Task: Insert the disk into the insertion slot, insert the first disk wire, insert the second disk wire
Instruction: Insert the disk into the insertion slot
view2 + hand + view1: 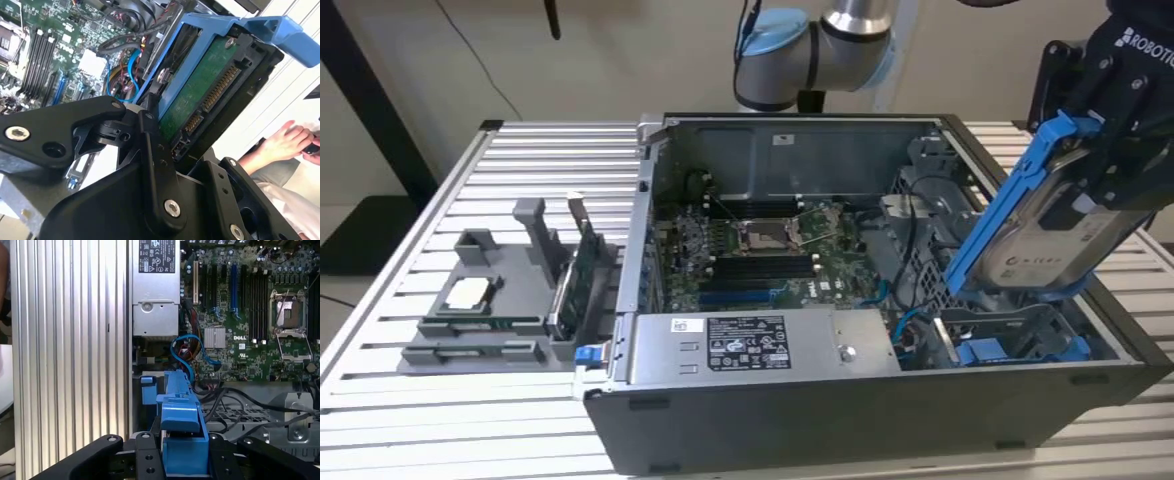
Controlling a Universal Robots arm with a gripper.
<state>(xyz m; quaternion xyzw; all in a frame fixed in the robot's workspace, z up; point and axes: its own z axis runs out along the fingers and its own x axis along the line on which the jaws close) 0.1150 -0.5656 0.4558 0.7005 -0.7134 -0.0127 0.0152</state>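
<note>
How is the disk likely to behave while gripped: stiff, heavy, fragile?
Probably stiff: the disk is a metal block in a blue carrier. Likely heavy for its size, so, tilted in the hand, it might slip. Its bare circuit board looks knock-sensitive.

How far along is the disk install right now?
Done: the disk is picked up, clamped in the gripper. In hand: it hangs tilted over the open computer case, above the drive bay at the exterior view's right, not yet in the slot. Left: seating it and both wires; the disk's connector is bare in the second wrist view.
</note>
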